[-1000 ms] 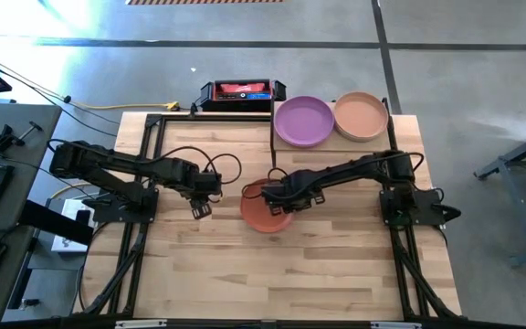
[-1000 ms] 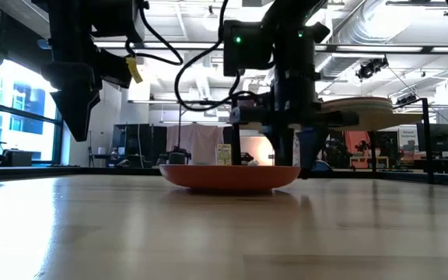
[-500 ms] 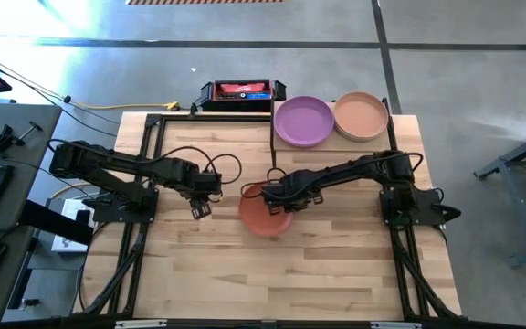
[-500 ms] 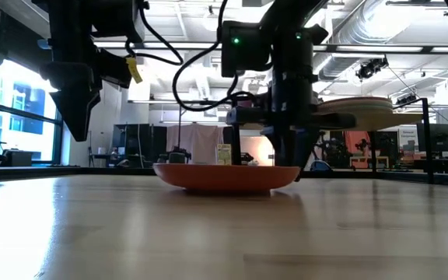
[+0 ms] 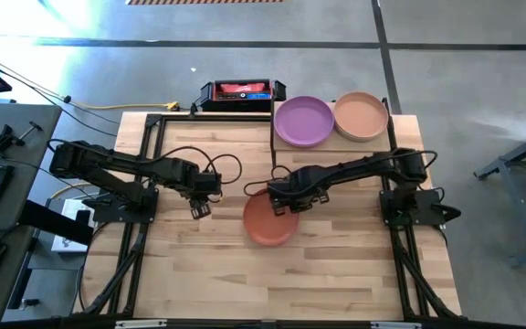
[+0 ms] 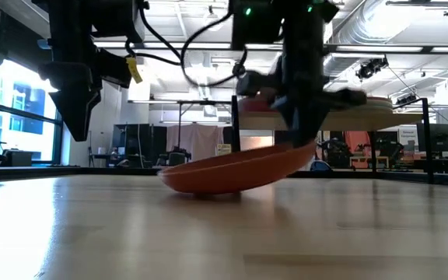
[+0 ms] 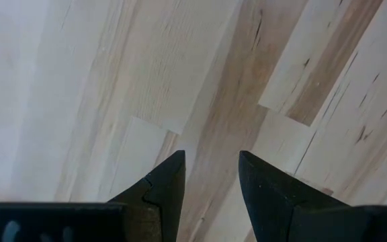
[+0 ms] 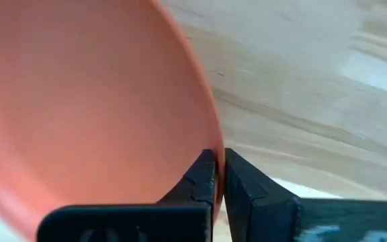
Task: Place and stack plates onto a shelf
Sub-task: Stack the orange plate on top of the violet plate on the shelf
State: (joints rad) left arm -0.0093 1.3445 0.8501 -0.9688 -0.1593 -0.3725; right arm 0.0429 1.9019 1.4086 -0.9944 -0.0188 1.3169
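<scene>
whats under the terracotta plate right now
Only the wooden tabletop. The terracotta plate is tilted: the right gripper pinches its rim and lifts that edge, while the other edge touches the wood in the low view. Nothing else shows beneath.

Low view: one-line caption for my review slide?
Right gripper pinches the terracotta plate by its rim, tilting one edge off the table; left gripper hangs idle.

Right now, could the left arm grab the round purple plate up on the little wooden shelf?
Probably not easily. The left gripper hangs left of the right arm, whose gripper pinches the terracotta plate between it and the purple plate.
</scene>
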